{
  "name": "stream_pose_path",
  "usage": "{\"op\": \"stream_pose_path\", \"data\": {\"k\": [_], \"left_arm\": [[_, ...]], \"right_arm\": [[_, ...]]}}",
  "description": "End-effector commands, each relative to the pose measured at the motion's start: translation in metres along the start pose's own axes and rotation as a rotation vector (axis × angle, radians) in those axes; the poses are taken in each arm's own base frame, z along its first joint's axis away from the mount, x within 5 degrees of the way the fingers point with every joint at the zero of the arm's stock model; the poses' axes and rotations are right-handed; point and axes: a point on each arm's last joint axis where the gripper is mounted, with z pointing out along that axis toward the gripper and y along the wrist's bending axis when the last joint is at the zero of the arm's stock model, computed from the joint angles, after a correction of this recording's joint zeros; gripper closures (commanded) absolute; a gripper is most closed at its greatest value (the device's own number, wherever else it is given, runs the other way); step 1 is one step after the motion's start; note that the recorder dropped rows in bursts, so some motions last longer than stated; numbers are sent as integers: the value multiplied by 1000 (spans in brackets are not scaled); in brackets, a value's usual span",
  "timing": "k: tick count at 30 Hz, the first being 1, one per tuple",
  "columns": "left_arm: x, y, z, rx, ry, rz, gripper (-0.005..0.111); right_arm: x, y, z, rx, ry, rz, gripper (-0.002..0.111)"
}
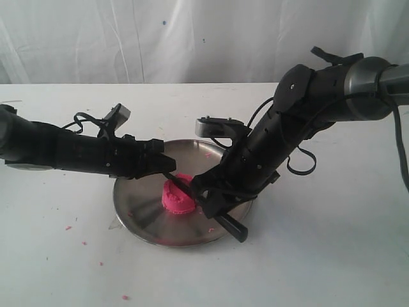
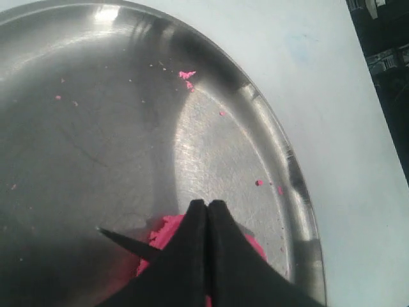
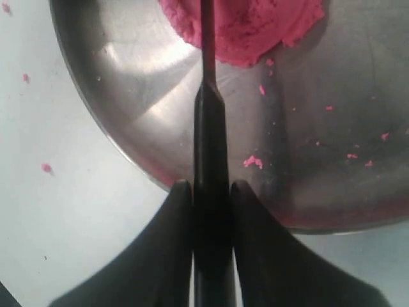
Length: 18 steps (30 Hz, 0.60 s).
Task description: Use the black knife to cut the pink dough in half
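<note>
The pink dough (image 1: 176, 198) lies in the middle of the steel plate (image 1: 131, 208). Across its top lies the black knife (image 1: 225, 223), blade lying over the lump, handle slanting out over the plate's near right rim. My right gripper (image 3: 211, 187) is shut on the knife (image 3: 209, 121) at the handle, and the blade runs over the dough (image 3: 255, 25). My left gripper (image 2: 208, 203) is shut with nothing in it, fingertips together right over the dough (image 2: 163, 231); contact is hidden. The knife tip (image 2: 118, 238) pokes out beside the lump.
Tiny pink crumbs (image 1: 68, 228) are scattered on the white table left of the plate, and more crumbs (image 3: 253, 161) lie inside the plate (image 3: 128, 96). A white cloth backdrop (image 1: 192, 38) hangs behind. Both arms meet over the plate (image 2: 192, 128).
</note>
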Motion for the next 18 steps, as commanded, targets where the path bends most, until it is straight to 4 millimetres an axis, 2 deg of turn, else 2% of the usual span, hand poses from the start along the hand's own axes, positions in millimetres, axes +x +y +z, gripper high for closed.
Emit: {"op": "stream_pose_path", "data": {"k": [1, 11, 18], "left_arm": [[4, 4, 3, -23, 10, 31, 107], [3, 4, 3, -18, 10, 35, 107], [-23, -21, -8, 59, -55, 107, 107]], "right_arm": [[-2, -2, -1, 1, -15, -5, 108], [-3, -2, -1, 5, -22, -5, 108], [-3, -2, -1, 8, -27, -5, 108]]}}
